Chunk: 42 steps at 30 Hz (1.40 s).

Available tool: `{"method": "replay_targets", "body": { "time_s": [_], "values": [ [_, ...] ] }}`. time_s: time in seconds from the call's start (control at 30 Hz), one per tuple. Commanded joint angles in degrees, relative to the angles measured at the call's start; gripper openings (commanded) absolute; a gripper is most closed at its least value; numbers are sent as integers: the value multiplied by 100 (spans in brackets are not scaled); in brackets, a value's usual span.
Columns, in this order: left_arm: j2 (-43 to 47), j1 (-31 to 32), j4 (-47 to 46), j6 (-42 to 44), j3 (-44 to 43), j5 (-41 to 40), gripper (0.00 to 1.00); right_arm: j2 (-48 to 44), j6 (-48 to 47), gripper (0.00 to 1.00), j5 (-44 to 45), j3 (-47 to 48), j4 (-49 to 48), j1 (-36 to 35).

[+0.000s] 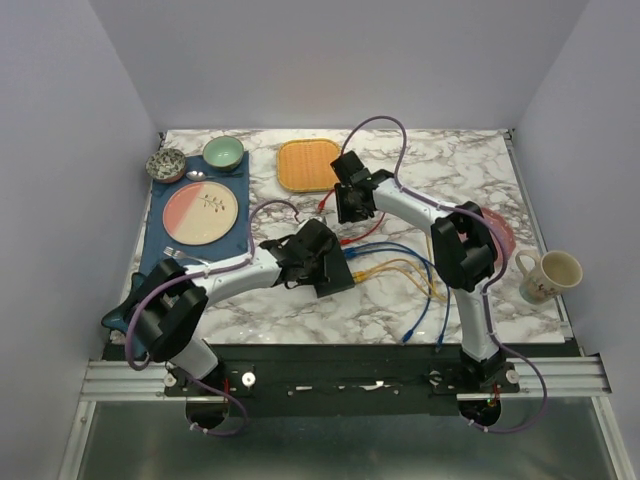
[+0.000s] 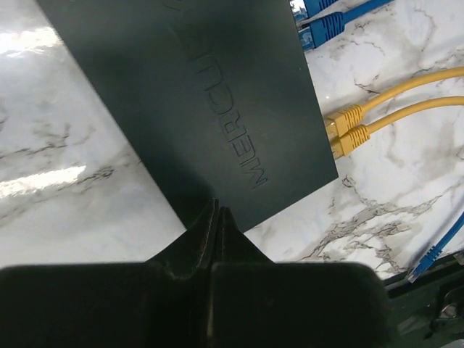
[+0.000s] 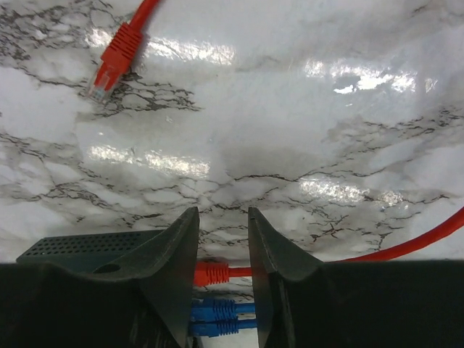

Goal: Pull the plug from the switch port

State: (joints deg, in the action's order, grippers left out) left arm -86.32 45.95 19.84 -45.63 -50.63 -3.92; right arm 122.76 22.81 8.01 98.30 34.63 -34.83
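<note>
The switch (image 2: pixel 217 94) is a flat black box lying on the marble; it also shows in the top view (image 1: pixel 337 277). My left gripper (image 2: pixel 217 209) is shut, with its tip over the switch's near end and nothing between the fingers. Two yellow plugs (image 2: pixel 344 130) and two blue plugs (image 2: pixel 322 25) sit in the switch's ports. A red plug (image 3: pixel 212 273) is in a port at the switch's corner (image 3: pixel 80 246). My right gripper (image 3: pixel 223 214) is open above that red plug, its fingers apart and gripping nothing. In the top view it (image 1: pixel 347 213) hangs just beyond the switch.
A loose red plug (image 3: pixel 112 61) lies on the marble past my right gripper. Blue and yellow cables (image 1: pixel 420 285) trail toward the near right edge. An orange mat (image 1: pixel 307 163), a pink plate (image 1: pixel 200 215), two bowls and a mug (image 1: pixel 548 276) stand around the table.
</note>
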Motion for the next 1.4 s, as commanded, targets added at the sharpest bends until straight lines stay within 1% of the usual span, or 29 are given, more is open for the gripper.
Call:
{"method": "replay_targets", "body": {
  "time_s": [0.0, 0.2, 0.37, 0.47, 0.5, 0.6, 0.63, 0.7, 0.73, 0.8, 0.9, 0.93, 0.97, 1.03, 1.13, 1.2, 1.23, 1.37],
  "values": [
    [-560, 98, -305, 273, -280, 593, 0, 38, -57, 42, -63, 84, 369, -33],
    [-1360, 151, -322, 440, -684, 1341, 0, -41, 57, 43, -63, -478, 369, 37],
    [-1598, 124, -24, 406, -799, 1289, 0, -296, 189, 45, -177, -1337, 62, 38],
    [-1449, 54, 178, 353, -747, 833, 0, -480, 276, 45, -317, -1664, -114, 46],
    [-1423, -50, 222, 327, -729, 562, 0, -577, 303, 45, -457, -1891, -167, 38],
    [-1317, -332, 372, 125, -589, 436, 0, -779, 461, 45, -660, -2375, -422, 20],
    [-1299, -559, 372, 46, -484, 436, 0, -919, 496, 45, -704, -2499, -474, 29],
    [-1229, -771, 416, -112, -430, 419, 0, -1078, 593, 45, -774, -2719, -659, 29],
    [-1194, -850, 494, -148, -421, 192, 0, -1200, 619, 46, -775, -2885, -712, 29],
    [-1045, -1009, 626, -183, -474, -37, 0, -1298, 646, 47, -775, -2939, -747, 29],
    [-790, -1097, 1056, -192, -719, -634, 0, -1456, 646, 47, -775, -2948, -765, 20],
    [-729, -1123, 1249, -184, -859, -749, 0, -1500, 646, 47, -1044, -2957, -782, 20],
    [-597, -1141, 1338, -175, -922, -985, 0, -1570, 689, 47, -1108, -2992, -817, 20],
    [-456, -1150, 1531, -131, -1097, -1145, 0, -1641, 699, 47, -1205, -3027, -861, 2],
    [-131, -1028, 1541, 132, -1177, -927, 0, -1703, 646, 49, -1013, -2966, -870, 2],
    [45, -817, 1558, 457, -1203, -777, 0, -1703, 568, 51, -881, -2826, -800, 20],
    [98, -529, 1567, 545, -1186, -620, 0, -1677, 558, 52, -837, -2764, -783, 20],
    [256, 106, 1646, 862, -1037, -189, 0, -1580, 541, 52, -836, -2509, -721, 73]
  ]
}}
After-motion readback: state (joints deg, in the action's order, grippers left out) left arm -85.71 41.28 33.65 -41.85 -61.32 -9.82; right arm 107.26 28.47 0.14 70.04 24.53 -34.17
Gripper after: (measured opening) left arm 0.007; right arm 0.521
